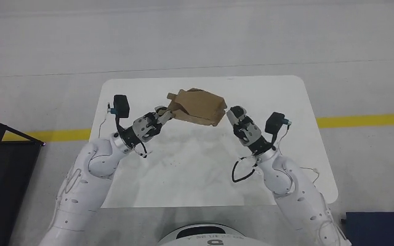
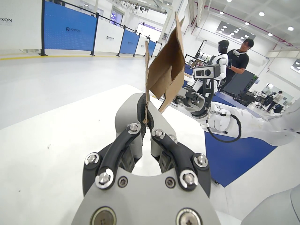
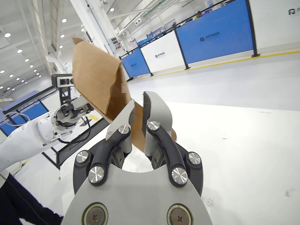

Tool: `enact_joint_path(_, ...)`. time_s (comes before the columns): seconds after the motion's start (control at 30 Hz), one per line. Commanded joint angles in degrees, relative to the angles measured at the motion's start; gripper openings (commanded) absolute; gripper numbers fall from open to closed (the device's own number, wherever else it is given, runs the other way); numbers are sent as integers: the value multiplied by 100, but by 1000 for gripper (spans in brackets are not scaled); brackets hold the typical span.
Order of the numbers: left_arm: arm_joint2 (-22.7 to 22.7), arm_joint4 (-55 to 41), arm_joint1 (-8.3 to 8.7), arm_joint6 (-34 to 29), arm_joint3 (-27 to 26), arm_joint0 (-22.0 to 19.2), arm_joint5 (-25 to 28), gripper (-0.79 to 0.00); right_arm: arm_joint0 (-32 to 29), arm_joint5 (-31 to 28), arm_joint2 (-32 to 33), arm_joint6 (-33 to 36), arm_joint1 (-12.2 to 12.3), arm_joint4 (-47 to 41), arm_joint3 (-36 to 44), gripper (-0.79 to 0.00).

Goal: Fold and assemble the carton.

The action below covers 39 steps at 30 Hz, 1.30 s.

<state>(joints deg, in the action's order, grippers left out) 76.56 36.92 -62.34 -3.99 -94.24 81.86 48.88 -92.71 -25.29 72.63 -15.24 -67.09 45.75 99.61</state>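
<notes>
The carton (image 1: 198, 106) was plain brown cardboard, unprinted. The left claw (image 2: 145, 105) was silver-grey with black links, black pads (image 2: 141, 107) and bright steel screws. The right claw (image 3: 138, 101) had the same colours. The worktop (image 1: 184, 178) under both claws was white with faint grey scuffs. Beyond the claws, the pale grey floor (image 1: 197, 37) carried 1 yellow stripe (image 1: 354, 120).

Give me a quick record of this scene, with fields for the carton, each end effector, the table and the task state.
carton: brown cardboard, partly folded, flaps loose, held over the table between both arms
left end effector: shut on a thin flap edge of the carton
right end effector: partly open around a flap at the carton's opposite side
table: white, rounded corners
task state: carton not yet assembled
</notes>
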Motion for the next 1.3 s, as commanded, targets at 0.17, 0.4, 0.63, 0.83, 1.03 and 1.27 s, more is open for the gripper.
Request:
enact_joint_path(0.17, -75, 106, -28, 223, -10, -53, 53, -785, -444, -1833, 189, -278, 38, -1287, -21, 0)
enact_joint_path(0.4, -191, 68, -33, 122, 3, -71, 228, -785, -207, -3015, -29, 128, 46, -1741, -287, -65)
enact_joint_path(0.63, -144, 34, -30, 162, -50, -16, 200, -785, 166, -3271, -486, 738, 20, -2341, -579, -37)
enact_joint_path(0.83, -97, 86, -15, 144, -100, 128, 231, -785, 395, -3271, -736, 1092, 1, -2597, -604, -37)
enact_joint_path(1.03, -16, 255, 16, -11, -147, 165, 382, -785, 578, -3203, -870, 1235, -37, -2680, -643, -62)
enact_joint_path(1.27, -50, 376, 16, 59, -198, 106, 565, -785, 601, -3198, -882, 1402, -40, -2830, -645, -34)
